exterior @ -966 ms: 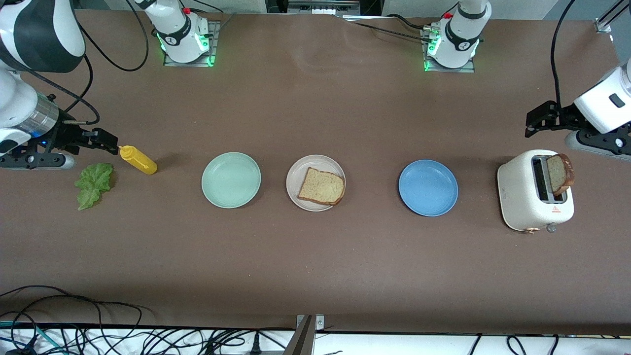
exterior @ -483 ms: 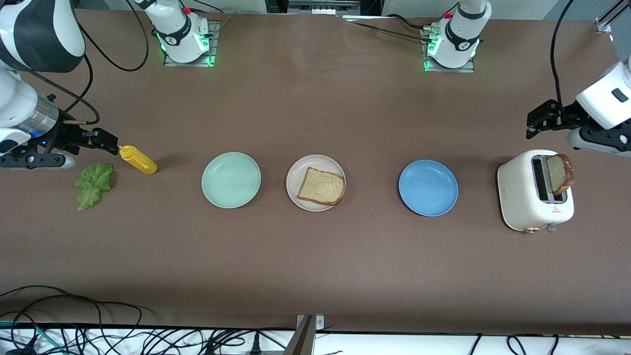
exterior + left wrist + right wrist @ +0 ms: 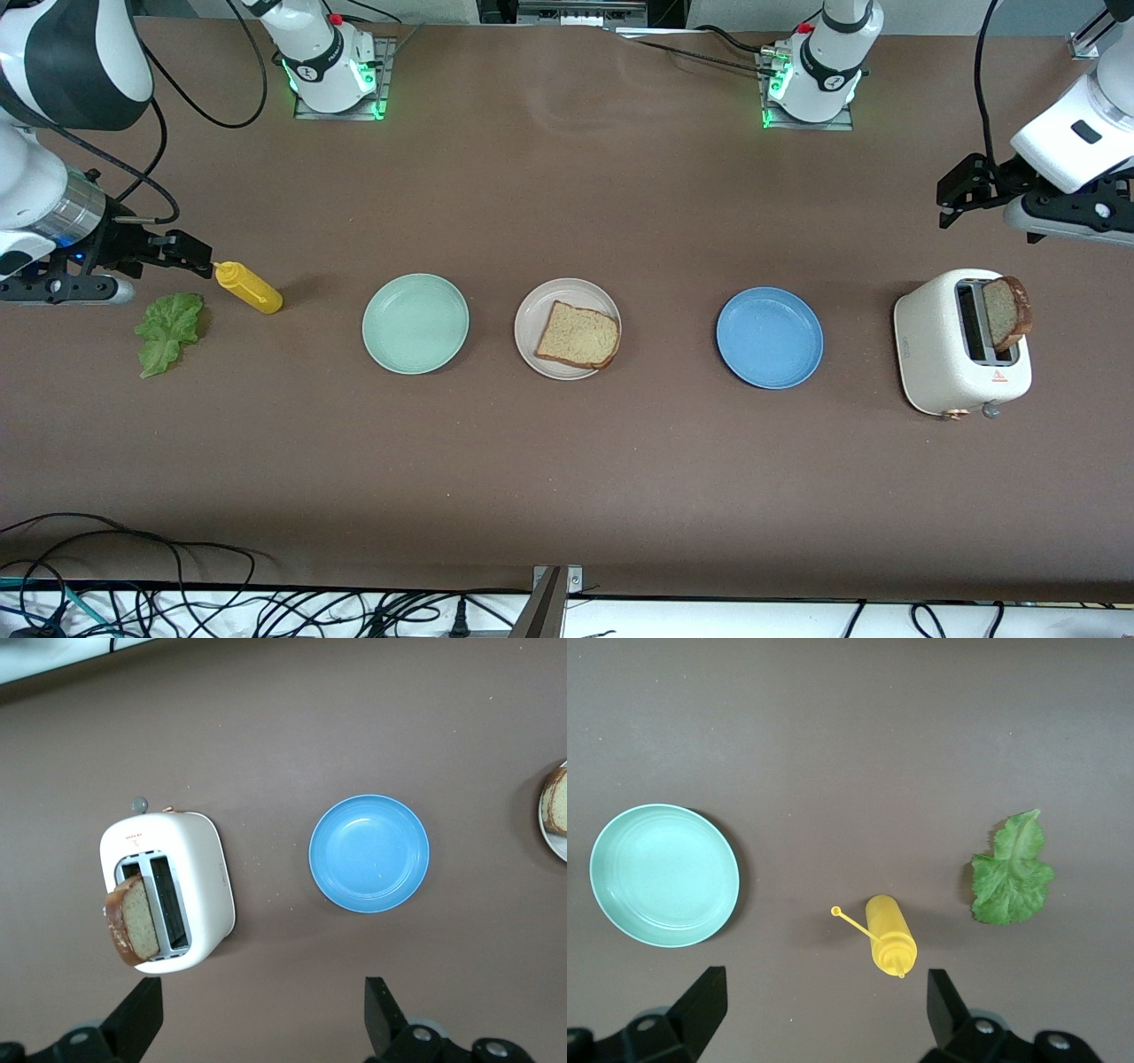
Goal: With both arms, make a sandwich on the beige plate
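Front view shows one bread slice already lying on the beige plate, which sits mid-bench between the mint-green plate and the blue plate. The lettuce leaf lies near the right arm's end of the bench, just beside the yellow mustard bottle, which stands upright. The second bread slice stands in a slot of the white toaster near the left arm's end.

The right gripper hangs over the bench just above the lettuce and bottle, its fingers spread wide and grasping nothing. The left gripper hovers over bare bench by the toaster, fingers likewise released and empty.

The step in hand is judged to be the lettuce pickup (the leaf goes on before the top slice). To do it well, the right gripper should centre over the leaf's thick rib, well clear of the bottle's nozzle, and come down nearly to the bench surface so the thin leaf is pinched and not merely brushed. A light pinch at the ruffled edge risks tearing or a droop that drags on the mint-green plate on the way across, so lift high before travelling.

The left arm can meanwhile line up over the toaster slice, fingers straddling its flat faces.
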Controlling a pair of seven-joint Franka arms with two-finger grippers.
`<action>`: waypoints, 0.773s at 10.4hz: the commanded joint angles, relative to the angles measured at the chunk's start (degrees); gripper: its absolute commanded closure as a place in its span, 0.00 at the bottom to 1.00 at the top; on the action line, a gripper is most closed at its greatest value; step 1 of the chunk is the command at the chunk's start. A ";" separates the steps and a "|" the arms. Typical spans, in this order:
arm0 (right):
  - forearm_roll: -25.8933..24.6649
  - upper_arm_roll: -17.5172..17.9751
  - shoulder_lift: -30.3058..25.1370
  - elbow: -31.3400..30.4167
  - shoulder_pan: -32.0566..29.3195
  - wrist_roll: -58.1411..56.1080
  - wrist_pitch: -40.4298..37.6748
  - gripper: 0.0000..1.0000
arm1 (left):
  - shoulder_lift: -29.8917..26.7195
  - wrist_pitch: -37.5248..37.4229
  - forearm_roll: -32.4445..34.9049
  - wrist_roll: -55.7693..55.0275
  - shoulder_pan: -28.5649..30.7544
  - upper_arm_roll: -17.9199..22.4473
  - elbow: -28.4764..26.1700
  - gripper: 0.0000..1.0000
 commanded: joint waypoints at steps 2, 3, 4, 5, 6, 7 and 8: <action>0.61 0.17 0.09 0.82 -0.22 0.34 -0.91 0.00 | -2.04 -0.48 -1.37 -0.29 -0.91 1.42 -1.33 0.00; 0.61 0.17 0.09 0.82 -0.14 0.34 -0.99 0.00 | -1.68 -0.75 -1.81 -0.29 -0.91 1.42 -1.05 0.00; 0.61 0.17 0.09 0.82 -0.14 0.34 -0.99 0.00 | -1.77 -0.93 -1.81 -0.29 -0.99 1.25 -1.05 0.00; 0.61 0.17 0.09 0.82 -0.14 0.34 -0.91 0.00 | -1.86 -0.93 -1.81 0.15 -0.99 1.16 -1.05 0.00; 0.61 0.17 0.09 0.82 -0.14 0.34 -0.91 0.00 | -1.77 -1.63 -1.81 0.32 -0.82 1.16 -1.14 0.00; 0.61 0.17 0.09 0.82 -0.14 0.34 -0.91 0.00 | -1.77 -2.85 -1.81 0.24 -0.82 1.16 -1.14 0.00; 0.61 0.17 0.09 0.82 -0.14 0.34 -0.91 0.00 | -1.86 -3.56 -1.81 0.24 -0.64 1.24 -1.05 0.00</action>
